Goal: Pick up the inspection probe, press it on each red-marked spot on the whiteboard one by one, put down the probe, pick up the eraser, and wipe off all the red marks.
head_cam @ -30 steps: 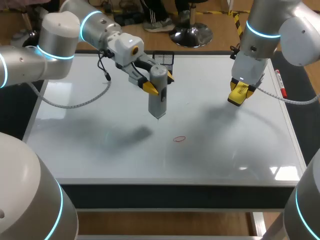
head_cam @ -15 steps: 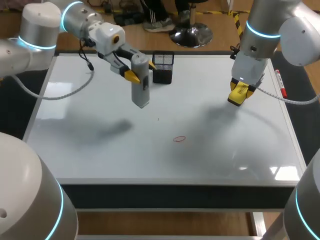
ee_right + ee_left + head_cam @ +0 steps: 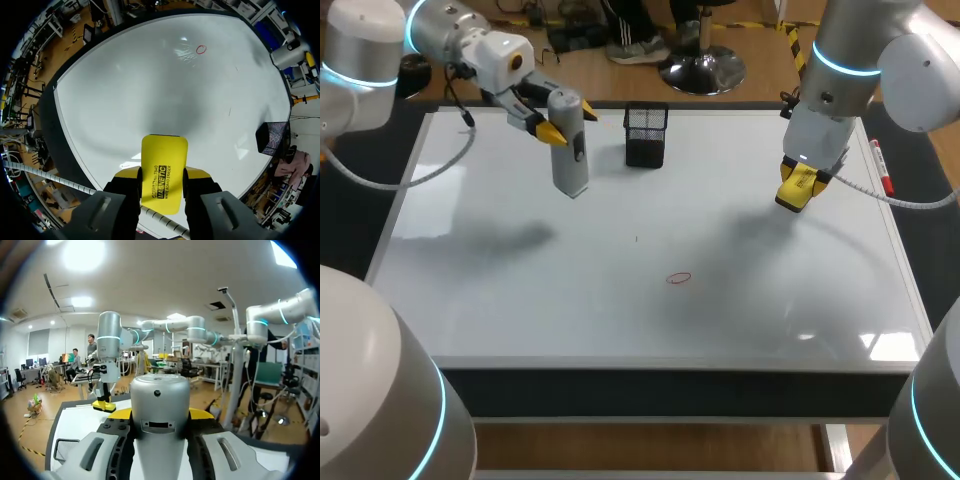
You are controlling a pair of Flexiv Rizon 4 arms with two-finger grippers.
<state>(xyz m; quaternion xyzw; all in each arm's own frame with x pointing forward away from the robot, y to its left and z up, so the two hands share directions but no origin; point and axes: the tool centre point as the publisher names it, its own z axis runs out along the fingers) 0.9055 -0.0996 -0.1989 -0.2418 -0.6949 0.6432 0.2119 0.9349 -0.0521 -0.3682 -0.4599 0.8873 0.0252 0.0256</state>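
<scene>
My left gripper point(image 3: 566, 122) is shut on the grey inspection probe point(image 3: 568, 145), which hangs upright above the back left of the whiteboard point(image 3: 520, 290). The left wrist view shows the probe point(image 3: 159, 425) filling the space between the yellow-tipped fingers. My right gripper point(image 3: 796, 188) is shut on the yellow eraser point(image 3: 162, 172) and hovers over the board's right side. One red oval mark point(image 3: 678, 278) lies on the board near the middle front; the same red mark point(image 3: 201, 49) shows far ahead of the eraser in the right wrist view.
A black mesh pen holder point(image 3: 646, 133) stands at the board's back edge, just right of the probe. A red-capped marker point(image 3: 882, 168) lies along the board's right rim. A tiny dark dot point(image 3: 636, 238) sits on the board near the centre.
My left arm has carried the probe up and back to the left, away from the board's centre to beside the mesh holder. The right arm has not moved.
</scene>
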